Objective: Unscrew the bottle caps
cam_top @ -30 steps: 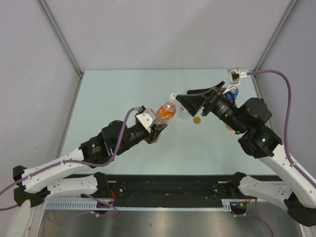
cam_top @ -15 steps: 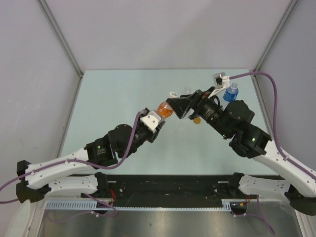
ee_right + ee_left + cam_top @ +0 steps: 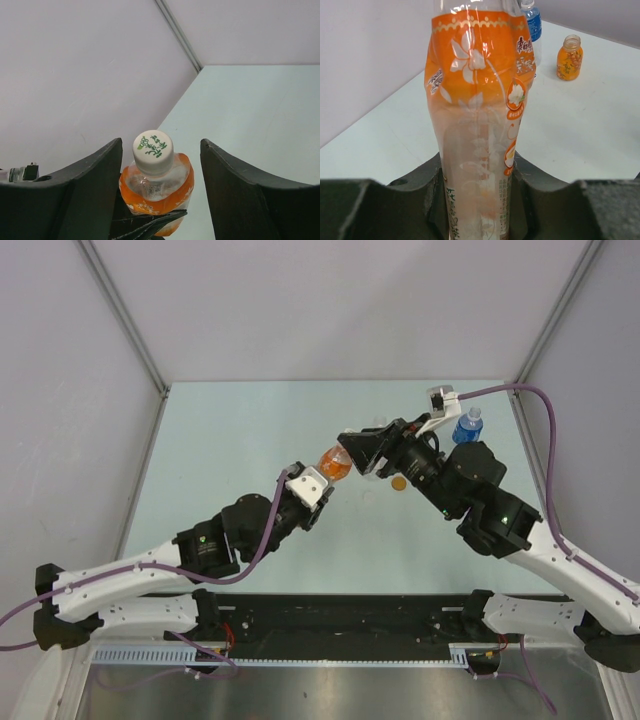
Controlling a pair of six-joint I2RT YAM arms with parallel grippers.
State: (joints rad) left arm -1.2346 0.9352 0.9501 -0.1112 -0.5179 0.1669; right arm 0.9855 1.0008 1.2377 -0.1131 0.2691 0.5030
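My left gripper (image 3: 318,487) is shut on the lower body of a clear bottle with an orange label (image 3: 333,462) and holds it tilted above the table; in the left wrist view the bottle (image 3: 480,95) stands between the gripper's (image 3: 477,162) two fingers. Its white cap with green print (image 3: 153,147) is on the neck. My right gripper (image 3: 161,146) is open, and the cap lies between its fingers, nearer the left finger (image 3: 95,190), touching neither. From above, the right gripper (image 3: 358,450) sits at the bottle's top.
A loose orange cap (image 3: 398,482) lies on the table under the right arm. A blue-labelled bottle (image 3: 467,426) stands at the back right, also in the left wrist view (image 3: 532,22). A small uncapped orange bottle (image 3: 569,57) stands beside it.
My left gripper has held the orange-label bottle nearly in place. My right gripper has swung left and now has its open fingers on either side of the cap.
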